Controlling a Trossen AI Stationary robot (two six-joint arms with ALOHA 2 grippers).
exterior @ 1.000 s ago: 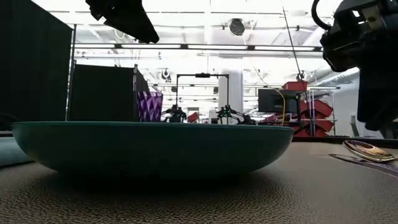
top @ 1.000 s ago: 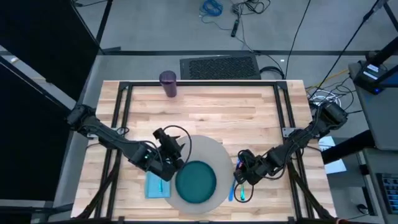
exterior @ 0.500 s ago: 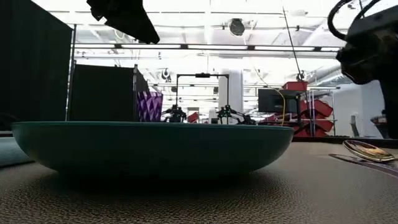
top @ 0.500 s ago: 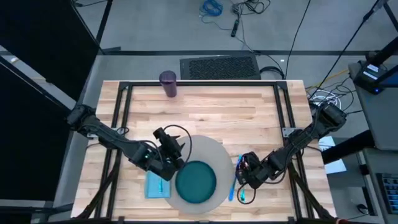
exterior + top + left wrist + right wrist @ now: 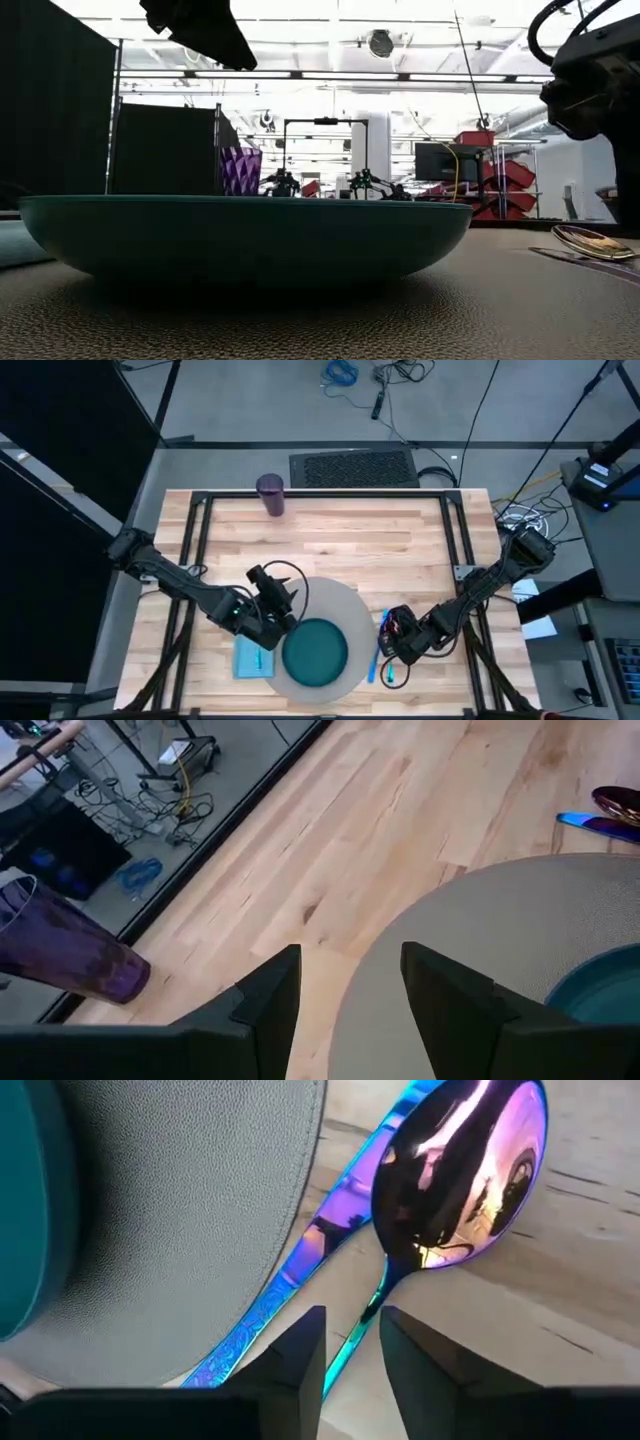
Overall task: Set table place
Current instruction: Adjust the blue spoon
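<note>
I am a two-armed robot at a pale wooden table [image 5: 340,545]. In the overhead view, a round grey mat [image 5: 335,600] sits low in the frame near the centre, with a teal plate [image 5: 315,651] on its lower half. A light blue napkin [image 5: 248,658] lies just left of the mat. A purple cup [image 5: 270,493] stands far off at the upper left of the tabletop.

My right gripper [image 5: 350,1342] is at the lower right of the mat, low over the spoon [image 5: 455,1175]; its fingers [image 5: 292,1355] are narrowly parted, one each side of the green handle, not clamped on it. A blue knife [image 5: 300,1285] lies along the mat's edge, beside the spoon.

My left gripper [image 5: 345,990] hangs over the mat's left edge, above the napkin, with its fingers moderately apart and nothing between them.
</note>
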